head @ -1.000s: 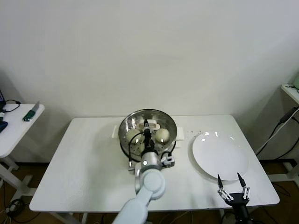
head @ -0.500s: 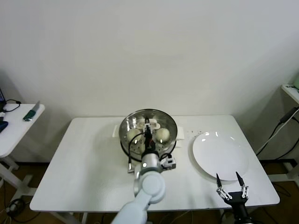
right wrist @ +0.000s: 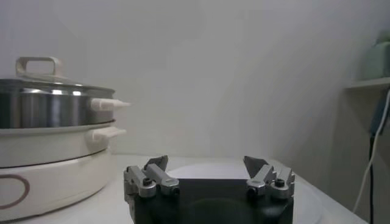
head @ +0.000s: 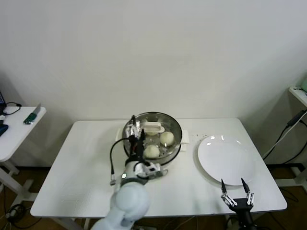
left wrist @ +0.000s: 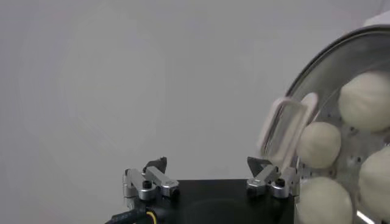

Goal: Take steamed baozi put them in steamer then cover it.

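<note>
The steamer [head: 176, 130] stands at the table's back middle, a glass lid on it with its cream handle [head: 152, 128] at the centre. Through the lid I see steamed baozi [head: 167, 138], another [head: 152, 151]. The left wrist view shows several baozi [left wrist: 320, 145] under the lid handle [left wrist: 283, 128]. My left gripper [head: 137, 130] is open and empty over the pot's left rim, off the handle [left wrist: 207, 163]. My right gripper [head: 233, 184] hangs open at the table's front right, by the plate [right wrist: 206, 163]. From there the steamer [right wrist: 49, 146] shows side-on, lid handle [right wrist: 39, 64] on top.
A flat white plate [head: 225, 160] lies right of the steamer. A small side table [head: 19, 127] with tools stands at the far left. A shelf [head: 300, 93] and a cable [head: 283, 136] are at the far right.
My left gripper opened, let go of the lid handle and swung left off the pot's centre to its left rim. The lid stays on the steamer. The right arm barely moved.
</note>
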